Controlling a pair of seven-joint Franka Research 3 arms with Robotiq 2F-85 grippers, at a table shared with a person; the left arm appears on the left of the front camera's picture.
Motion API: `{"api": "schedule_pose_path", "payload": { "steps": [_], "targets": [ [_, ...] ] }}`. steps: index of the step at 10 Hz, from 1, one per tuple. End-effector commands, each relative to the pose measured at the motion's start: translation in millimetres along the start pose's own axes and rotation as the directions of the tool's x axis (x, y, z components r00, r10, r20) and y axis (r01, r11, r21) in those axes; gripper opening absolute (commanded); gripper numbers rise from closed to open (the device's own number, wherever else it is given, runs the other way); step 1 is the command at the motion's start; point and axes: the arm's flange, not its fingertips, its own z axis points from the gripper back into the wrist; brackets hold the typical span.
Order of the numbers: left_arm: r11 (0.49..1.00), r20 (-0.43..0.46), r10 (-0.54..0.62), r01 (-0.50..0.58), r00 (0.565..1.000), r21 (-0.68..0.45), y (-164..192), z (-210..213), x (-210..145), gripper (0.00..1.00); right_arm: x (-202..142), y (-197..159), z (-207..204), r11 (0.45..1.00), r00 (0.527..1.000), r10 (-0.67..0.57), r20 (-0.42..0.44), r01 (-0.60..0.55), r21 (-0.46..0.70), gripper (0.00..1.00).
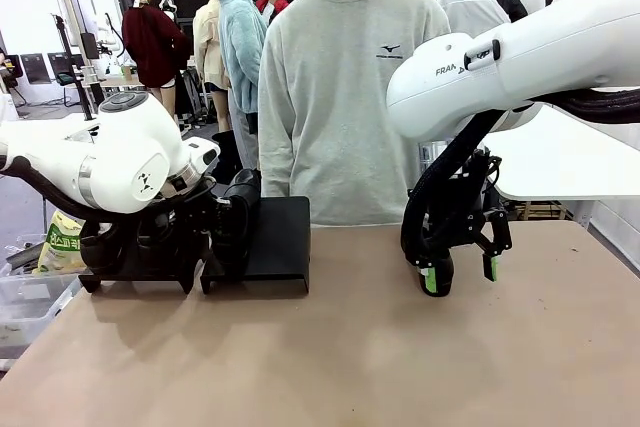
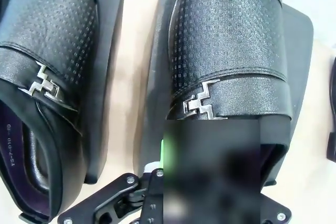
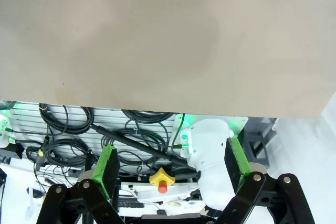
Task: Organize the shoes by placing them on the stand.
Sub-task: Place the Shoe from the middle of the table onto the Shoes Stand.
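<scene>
A black stand [image 1: 275,237] sits on the table [image 1: 330,347]. Two black shoes [image 2: 47,82] lie on it side by side, not touching. The left gripper [image 2: 163,182] is closed tight on the shoe [image 2: 228,56] with the silver buckle. The right gripper [image 1: 460,277] hangs wide open, holding nothing.

Light: bright and even, coming from overhead.
Shadows: soft, short ones lay on the table [image 1: 330,357] under the stand [image 1: 275,242] and the right gripper [image 1: 458,280].
Glare: the white arm shells shone; the shoes [image 2: 231,51] caught a dull sheen on their dotted leather.
Focus: the front view was sharp; a smeared dark patch sat low in the left wrist view.
Edges: both wrist views bowed slightly.
</scene>
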Motion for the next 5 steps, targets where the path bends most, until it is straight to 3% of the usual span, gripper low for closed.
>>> {"api": "schedule_pose_path", "payload": {
  "steps": [1,5],
  "targets": [
    [1.0,0.013,-0.009,0.01,1.0,-0.024,1.2,3.4,5.3,0.2,1.2,0.5,1.9,1.0,1.0,-0.012,-0.006,0.012,-0.006,1.0],
    [1.0,0.016,-0.007,0.008,1.0,-0.003,3.8,6.8,6.3,0.98,1.2,0.5,1.9,1.0,1.0,-0.012,-0.006,0.012,-0.006,1.0]
  ]
}}
